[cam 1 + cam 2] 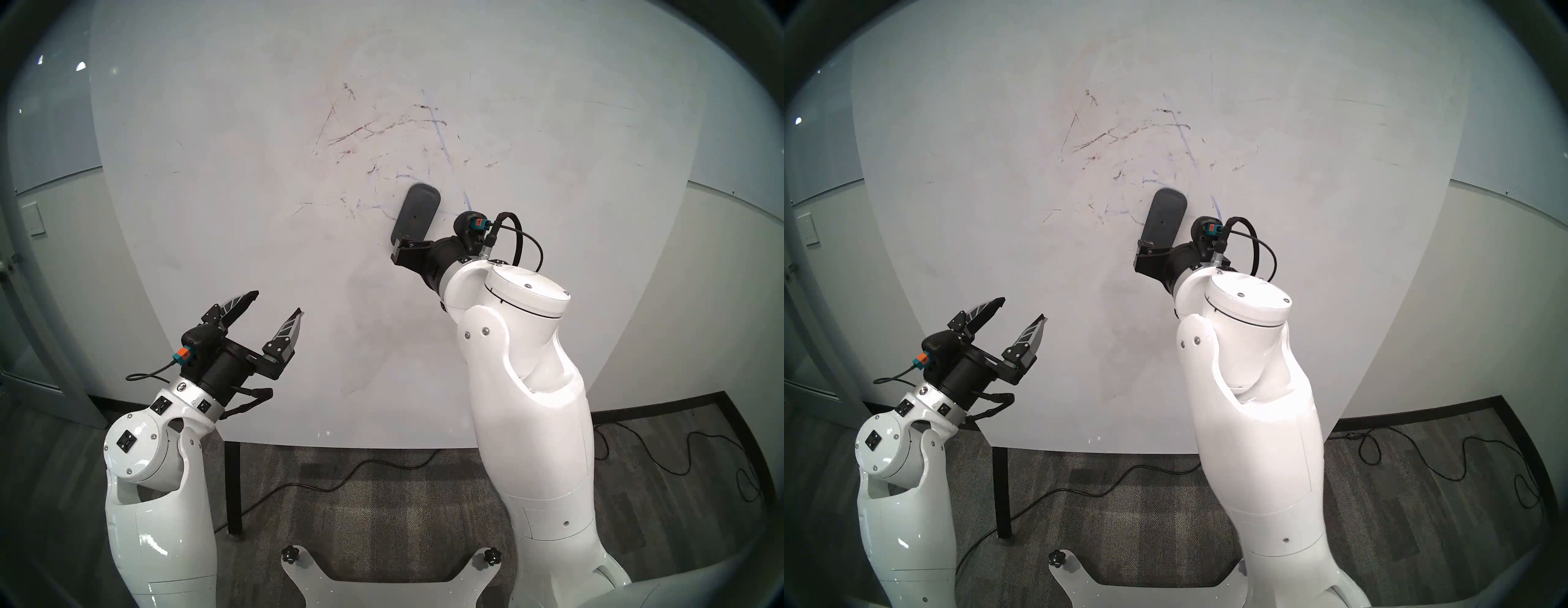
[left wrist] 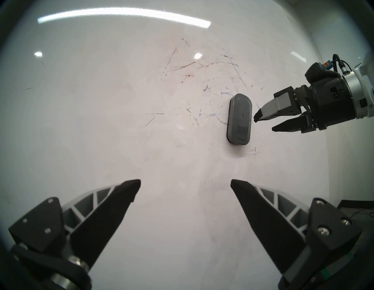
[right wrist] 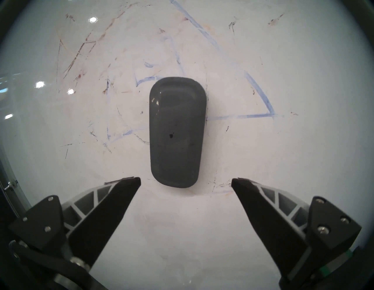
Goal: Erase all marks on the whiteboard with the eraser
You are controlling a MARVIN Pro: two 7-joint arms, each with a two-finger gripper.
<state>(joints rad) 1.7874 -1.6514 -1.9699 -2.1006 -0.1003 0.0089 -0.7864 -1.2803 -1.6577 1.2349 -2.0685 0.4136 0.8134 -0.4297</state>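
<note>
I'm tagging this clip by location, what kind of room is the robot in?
Probably an office or meeting room. A big whiteboard on black legs stands on grey patterned carpet, a door with a wall switch beside it shows at the left, and cables trail across the floor.

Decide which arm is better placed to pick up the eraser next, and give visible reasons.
The right. Its gripper is open and faces the eraser on the whiteboard from close by. The left gripper, also open, hangs lower and well off to the side.
</note>
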